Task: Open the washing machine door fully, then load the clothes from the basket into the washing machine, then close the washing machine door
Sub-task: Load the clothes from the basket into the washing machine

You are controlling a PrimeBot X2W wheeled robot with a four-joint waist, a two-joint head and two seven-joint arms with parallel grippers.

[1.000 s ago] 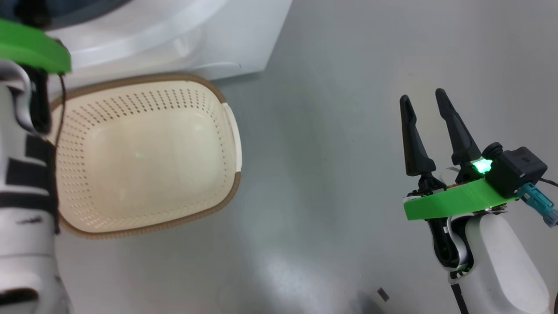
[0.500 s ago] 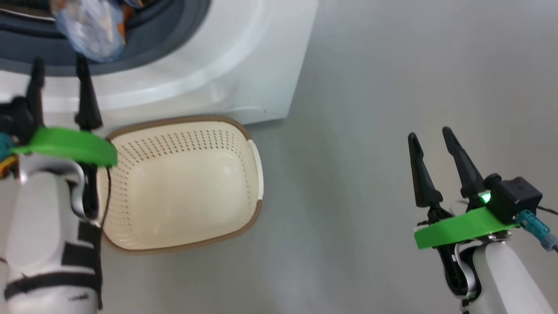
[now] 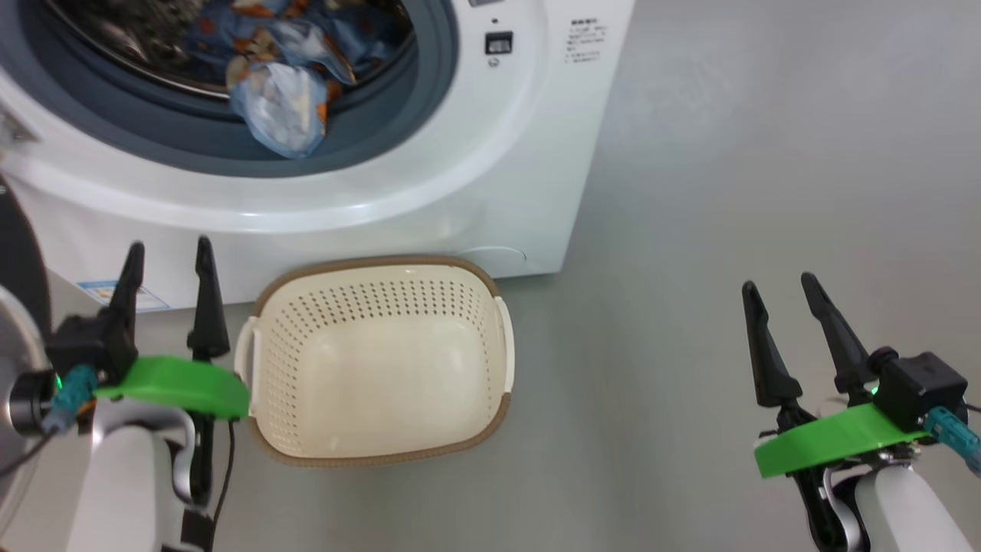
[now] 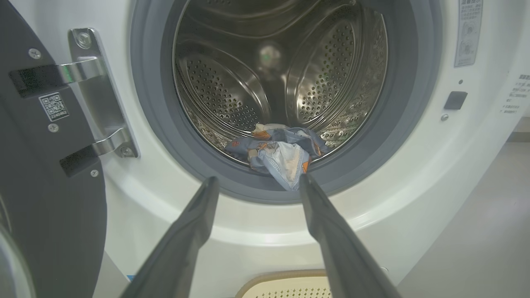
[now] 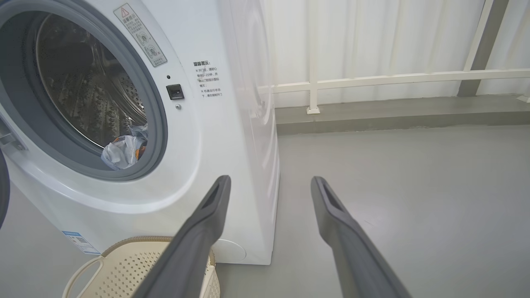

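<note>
The washing machine (image 3: 498, 153) stands with its round mouth uncovered. Its door (image 4: 41, 186) is swung out to the left on a metal hinge (image 4: 95, 95). The clothes (image 3: 283, 115) lie bunched at the front lip of the steel drum, also seen as clothes (image 4: 281, 153) and clothes (image 5: 122, 151). The basket (image 3: 375, 263) sits on the floor against the machine's front with nothing inside it. My left gripper (image 3: 170, 247) is open just left of the basket, fingers pointing at the machine. My right gripper (image 3: 778, 282) is open over bare floor far to the right.
Grey floor (image 3: 690, 230) stretches to the right of the machine. A white railing (image 5: 393, 78) and a pale curtain run along the far wall, above a low step. A blue label sticker (image 3: 115, 295) marks the machine's lower front.
The head camera has tilted up, bringing the drum mouth and the clothes into sight. My left arm has drawn back from the machine to beside the basket. The right gripper has risen a little.
</note>
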